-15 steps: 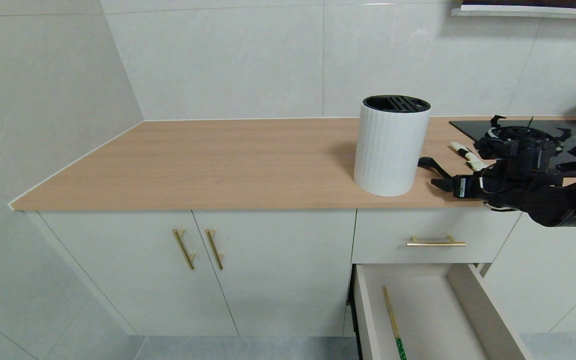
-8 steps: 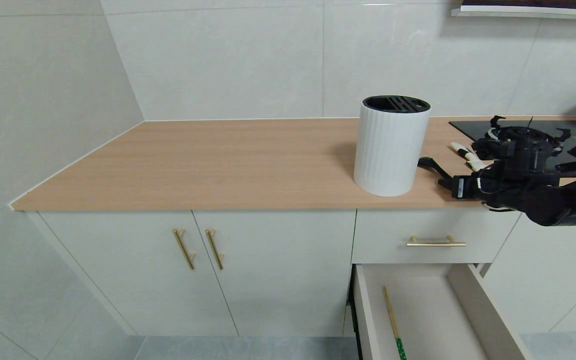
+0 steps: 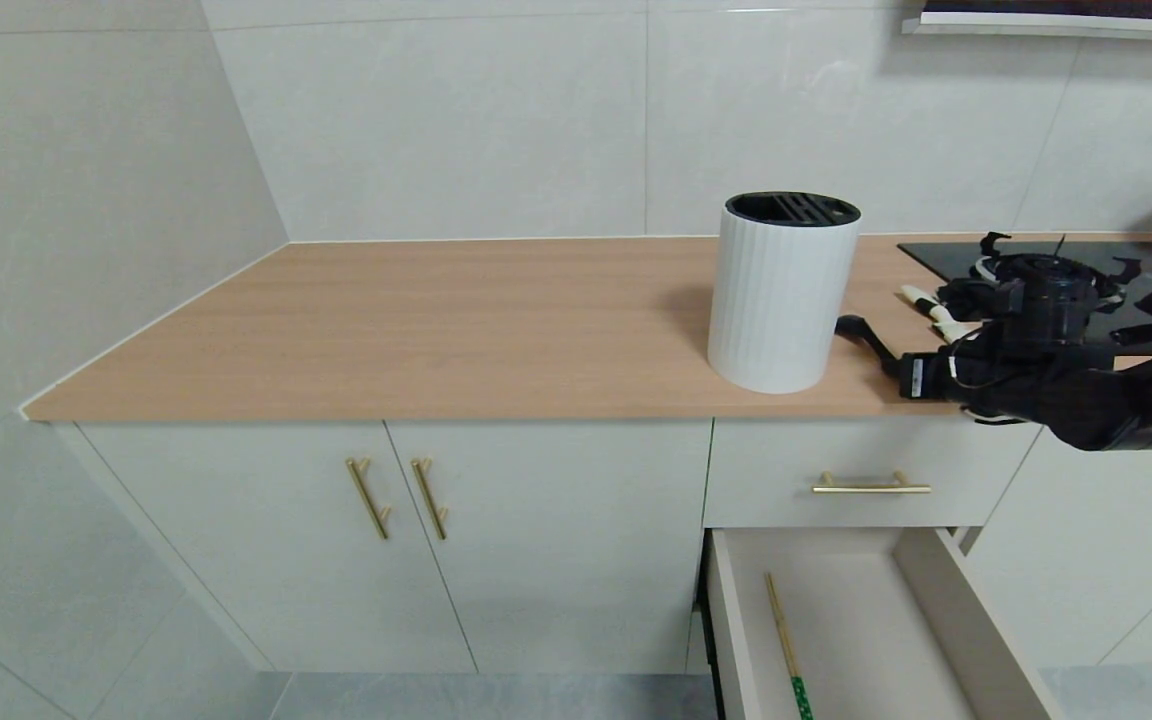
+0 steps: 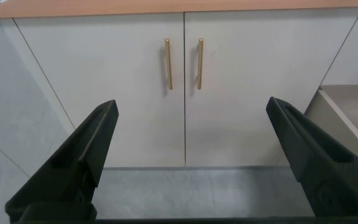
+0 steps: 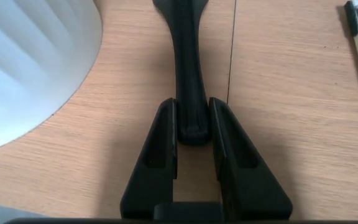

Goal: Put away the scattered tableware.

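Note:
A black utensil [image 3: 866, 335] lies on the wooden counter [image 3: 436, 320], its far end beside the white ribbed holder [image 3: 781, 295]. My right gripper [image 3: 908, 375] sits at the counter's front edge, shut on the near end of the utensil's handle [image 5: 190, 74]. In the right wrist view both fingers [image 5: 163, 137] press against the sides of the handle tip. A cream-handled utensil [image 3: 936, 312] lies just beyond it, towards the stove. My left gripper [image 4: 191, 107] hangs low in front of the cabinet doors, open and holding nothing.
Below the counter an open drawer [image 3: 731, 610] holds a pair of chopsticks [image 3: 784, 630]. A black stove [image 3: 1046, 262] sits at the right end of the counter. The cabinet doors carry gold handles [image 3: 396, 497]. A tiled wall runs behind.
My right gripper has shut on the black handle, at its near end. The utensil and the holder have stayed where they were.

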